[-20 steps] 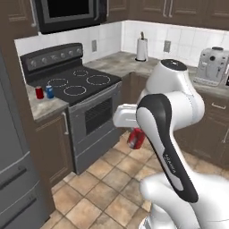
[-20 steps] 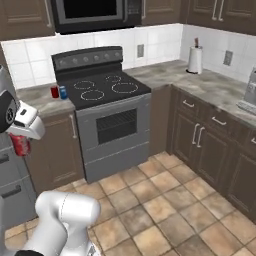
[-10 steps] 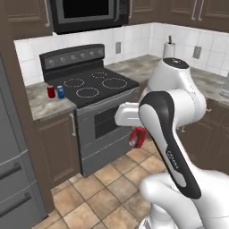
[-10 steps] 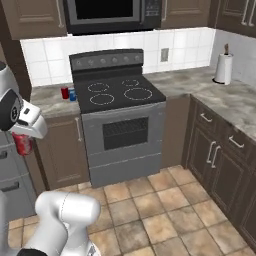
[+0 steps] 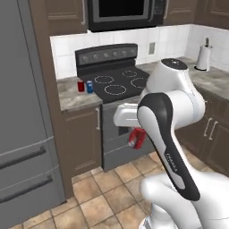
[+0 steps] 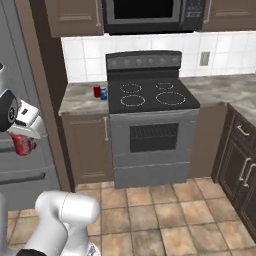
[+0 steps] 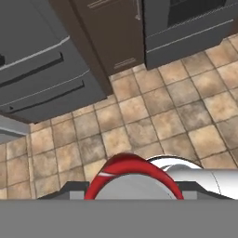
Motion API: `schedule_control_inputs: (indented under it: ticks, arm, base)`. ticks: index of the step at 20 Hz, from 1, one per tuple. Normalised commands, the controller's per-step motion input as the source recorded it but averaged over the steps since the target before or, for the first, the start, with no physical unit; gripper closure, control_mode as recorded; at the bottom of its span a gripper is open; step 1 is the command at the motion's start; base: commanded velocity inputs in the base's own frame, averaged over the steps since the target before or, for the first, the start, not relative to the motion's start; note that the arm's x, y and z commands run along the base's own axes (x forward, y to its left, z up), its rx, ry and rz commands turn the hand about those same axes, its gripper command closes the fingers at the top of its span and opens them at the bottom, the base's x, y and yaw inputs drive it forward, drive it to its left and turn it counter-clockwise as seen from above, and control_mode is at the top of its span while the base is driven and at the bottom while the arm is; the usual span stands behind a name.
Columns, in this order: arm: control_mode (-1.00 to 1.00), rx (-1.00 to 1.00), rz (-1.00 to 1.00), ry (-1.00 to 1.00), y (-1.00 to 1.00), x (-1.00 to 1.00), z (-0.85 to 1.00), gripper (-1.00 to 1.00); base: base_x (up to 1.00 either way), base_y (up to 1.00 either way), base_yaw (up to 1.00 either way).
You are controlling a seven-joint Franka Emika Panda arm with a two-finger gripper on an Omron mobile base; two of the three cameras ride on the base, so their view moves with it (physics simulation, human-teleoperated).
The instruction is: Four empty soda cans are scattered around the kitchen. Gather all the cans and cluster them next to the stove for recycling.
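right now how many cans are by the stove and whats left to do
Done: a red can and a blue can stand together on the counter just left of the stove. In hand: the tool is shut on another red can, carried above the floor. Left: set it beside those two, then fetch the fourth.

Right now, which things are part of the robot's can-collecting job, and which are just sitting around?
Part of the job:
red can held in the gripper
red can on the counter
blue can beside it
stove

Just sitting around:
microwave
fridge
paper towel roll
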Motion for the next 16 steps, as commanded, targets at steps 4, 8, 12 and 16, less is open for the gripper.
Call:
schedule_control_inputs:
  ticks: [4,8,12,16]
  arm:
    - [1.00,0.00,0.00,0.00,0.00,0.00,0.00,1.00]
    - [1.00,0.00,0.00,0.00,0.00,0.00,0.00,1.00]
    - [1.00,0.00,0.00,0.00,0.00,0.00,0.00,1.00]
    - [1.00,0.00,0.00,0.00,0.00,0.00,0.00,1.00]
  base:
    - [0.25,-0.36,0.43]
    - [0.13,-0.66,0.53]
    - [0.08,-0.78,0.48]
    - [0.02,-0.67,0.13]
